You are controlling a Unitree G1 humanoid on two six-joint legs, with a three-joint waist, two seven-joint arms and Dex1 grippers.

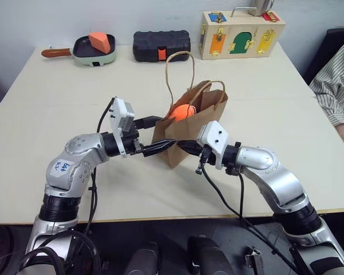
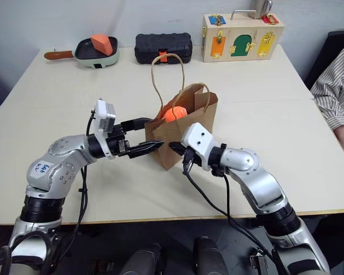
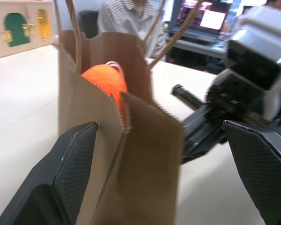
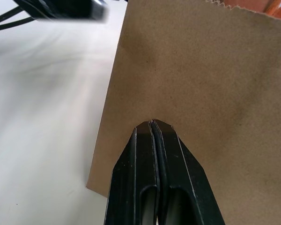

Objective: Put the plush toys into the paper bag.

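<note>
The brown paper bag (image 1: pixel 203 114) stands upright in the middle of the table, its two loop handles sticking up. An orange plush toy (image 1: pixel 182 111) sits inside it, its top showing above the rim. My left gripper (image 1: pixel 161 133) is open, its two black fingers (image 3: pixel 75 161) straddling the bag's near left corner, one on each side of the paper. My right gripper (image 4: pixel 152 123) is shut with nothing between its fingers, its tips pressed against the bag's front wall from the near right (image 1: pixel 182 146).
At the table's far edge stand a pan (image 1: pixel 94 54) holding an orange wedge block (image 1: pixel 100 41), a black ribbed case (image 1: pixel 160 46) and a wooden latch box (image 1: pixel 241 34). A person in a striped sleeve (image 1: pixel 335 86) sits at the right side.
</note>
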